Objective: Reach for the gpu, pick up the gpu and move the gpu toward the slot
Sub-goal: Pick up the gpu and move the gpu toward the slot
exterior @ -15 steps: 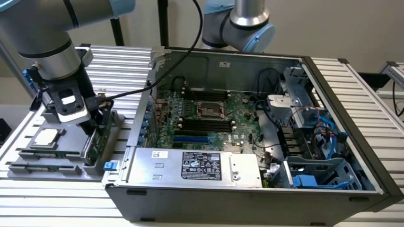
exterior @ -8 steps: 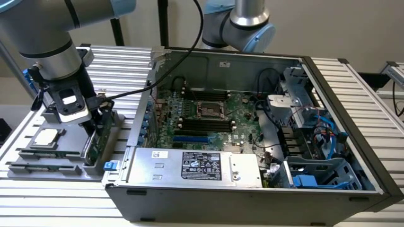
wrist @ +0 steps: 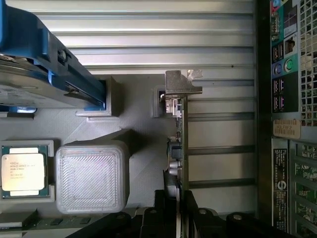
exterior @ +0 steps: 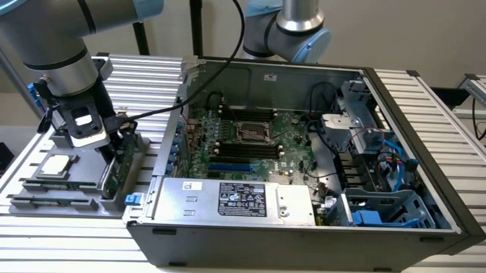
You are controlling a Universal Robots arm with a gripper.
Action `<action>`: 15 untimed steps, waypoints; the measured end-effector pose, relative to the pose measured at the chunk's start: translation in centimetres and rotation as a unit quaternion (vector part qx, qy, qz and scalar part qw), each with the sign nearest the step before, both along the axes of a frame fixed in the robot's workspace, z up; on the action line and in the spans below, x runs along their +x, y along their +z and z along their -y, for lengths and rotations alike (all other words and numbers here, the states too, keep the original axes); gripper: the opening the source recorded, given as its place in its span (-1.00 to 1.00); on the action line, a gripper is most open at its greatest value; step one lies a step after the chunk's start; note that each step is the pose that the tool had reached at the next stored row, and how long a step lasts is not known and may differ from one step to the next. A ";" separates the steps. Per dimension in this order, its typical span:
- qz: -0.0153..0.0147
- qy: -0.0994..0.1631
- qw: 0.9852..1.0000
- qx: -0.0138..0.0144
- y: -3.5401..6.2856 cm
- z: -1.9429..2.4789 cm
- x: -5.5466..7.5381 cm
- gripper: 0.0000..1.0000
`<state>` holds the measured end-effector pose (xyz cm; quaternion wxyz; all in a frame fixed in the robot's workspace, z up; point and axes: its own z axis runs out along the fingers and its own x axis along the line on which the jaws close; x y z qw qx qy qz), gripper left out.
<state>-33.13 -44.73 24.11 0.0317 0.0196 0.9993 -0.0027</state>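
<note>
My fingers (wrist: pixel 192 210) pinched the gpu (wrist: pixel 182 141) by its upper edge, well away from its silver bracket (wrist: pixel 181 83), because the thin, light, stiff board looked fragile.

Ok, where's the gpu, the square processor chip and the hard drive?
gpu (wrist: pixel 181 148): wrist view, on its thin board edge.
processor chip (wrist: pixel 23 171): wrist view, middle of its silver lid.
hard drive (wrist: pixel 29 89): wrist view, on its silver face.
</note>
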 end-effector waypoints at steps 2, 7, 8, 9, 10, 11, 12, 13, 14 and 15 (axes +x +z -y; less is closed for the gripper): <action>0.000 0.000 1.000 0.000 0.00 0.00 0.0 -0.48; 0.000 0.000 1.000 0.000 0.00 0.00 0.0 -0.48; 0.000 0.000 1.000 0.000 0.00 0.00 0.0 -0.48; 0.000 0.000 1.000 0.000 0.01 0.00 0.0 -0.48; 0.000 0.000 1.000 0.000 0.04 0.00 0.0 -0.48; 0.000 0.000 1.000 0.000 0.11 0.00 0.0 -0.48; 0.000 0.000 1.000 0.000 0.17 0.00 0.0 -0.48; 0.000 0.000 1.000 0.000 0.25 0.00 0.0 -0.48; 0.000 0.000 1.000 0.000 0.34 0.00 0.0 -0.48; 0.000 0.000 1.000 0.000 0.43 0.00 0.0 -0.48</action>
